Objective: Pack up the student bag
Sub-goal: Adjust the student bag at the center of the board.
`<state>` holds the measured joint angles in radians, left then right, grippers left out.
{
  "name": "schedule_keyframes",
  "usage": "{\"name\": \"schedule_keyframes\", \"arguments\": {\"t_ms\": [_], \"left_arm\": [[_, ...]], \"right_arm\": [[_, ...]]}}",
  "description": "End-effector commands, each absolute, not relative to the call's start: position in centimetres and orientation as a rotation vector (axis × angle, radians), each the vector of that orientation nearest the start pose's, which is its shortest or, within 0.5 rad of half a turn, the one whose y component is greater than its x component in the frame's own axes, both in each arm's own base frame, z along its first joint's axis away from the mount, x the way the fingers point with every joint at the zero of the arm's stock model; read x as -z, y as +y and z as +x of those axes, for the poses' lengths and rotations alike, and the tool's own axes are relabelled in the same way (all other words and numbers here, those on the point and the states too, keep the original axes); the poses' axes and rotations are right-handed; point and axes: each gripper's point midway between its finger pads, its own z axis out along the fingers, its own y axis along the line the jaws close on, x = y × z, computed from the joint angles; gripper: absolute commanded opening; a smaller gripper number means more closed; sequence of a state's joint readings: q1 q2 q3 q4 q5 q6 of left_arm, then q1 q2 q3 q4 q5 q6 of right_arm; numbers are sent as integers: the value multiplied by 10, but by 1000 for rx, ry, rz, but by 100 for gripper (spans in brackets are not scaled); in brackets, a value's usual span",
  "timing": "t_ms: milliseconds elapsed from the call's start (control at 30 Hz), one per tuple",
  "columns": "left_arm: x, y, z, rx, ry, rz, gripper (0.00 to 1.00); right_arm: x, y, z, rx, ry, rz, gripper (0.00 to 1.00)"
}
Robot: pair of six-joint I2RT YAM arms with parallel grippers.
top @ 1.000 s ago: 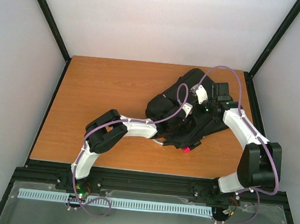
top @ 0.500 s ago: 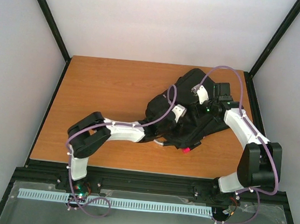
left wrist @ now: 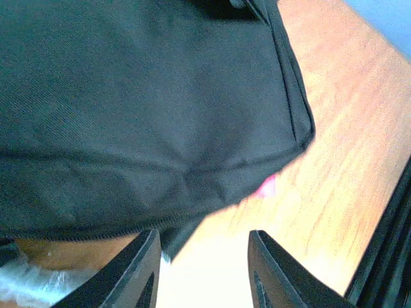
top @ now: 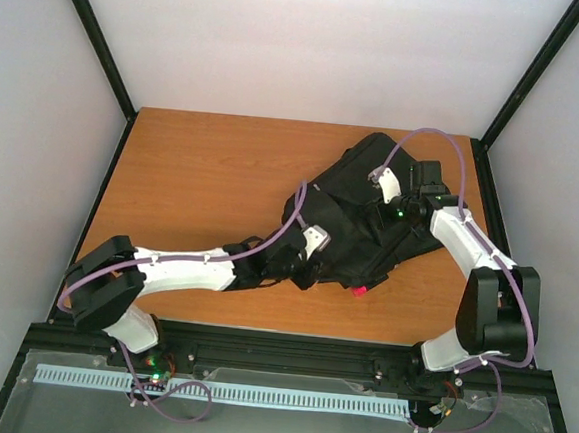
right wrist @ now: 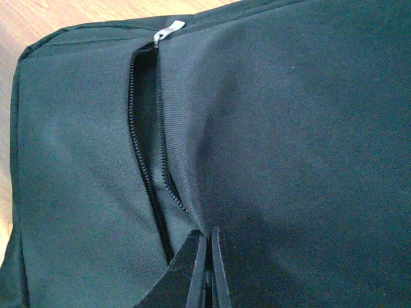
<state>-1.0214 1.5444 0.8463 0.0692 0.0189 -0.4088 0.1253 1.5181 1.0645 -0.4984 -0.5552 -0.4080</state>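
The brown wooden table (top: 193, 169) holds the big black soft cloth student bag (top: 356, 197) near its far right corner. The left gripper (left wrist: 202, 242) sits at the bag's near edge, fingers spread with nothing between them. The right gripper (right wrist: 207, 236) is pressed together, tips on the cloth beside the open black zip (right wrist: 149, 160). A small pink thing (left wrist: 266, 186) shows at the bag's near edge.

No text, label, brand, number or sign can be read in any view; none legible on the student bag (right wrist: 289, 128) or the surface (top: 203, 170).
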Motion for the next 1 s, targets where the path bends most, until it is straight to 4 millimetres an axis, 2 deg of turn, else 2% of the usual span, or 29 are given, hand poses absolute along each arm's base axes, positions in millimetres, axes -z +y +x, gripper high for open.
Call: {"name": "schedule_keyframes", "arguments": {"t_ms": [0,167,367,700,833,967], "left_arm": [[-112,-370,190,765,2239,930,41],[-100,-385,169,705,2231,1103,47],[-80,-406,162,716,2257,1202,46],[-26,-405,190,492,2309,1168,46],[-14,-394,220,268,2343,1036,52],[-14,-386,237,179,2329,976,58]], "right_arm": [[-140,128,374,-526,2267,-835,3],[-141,128,373,-525,2263,-838,3],[-142,128,372,-536,2261,-836,3],[-143,129,372,-547,2260,-840,3],[-141,130,372,-555,2265,-840,3],[-139,132,371,-573,2269,-841,3]]}}
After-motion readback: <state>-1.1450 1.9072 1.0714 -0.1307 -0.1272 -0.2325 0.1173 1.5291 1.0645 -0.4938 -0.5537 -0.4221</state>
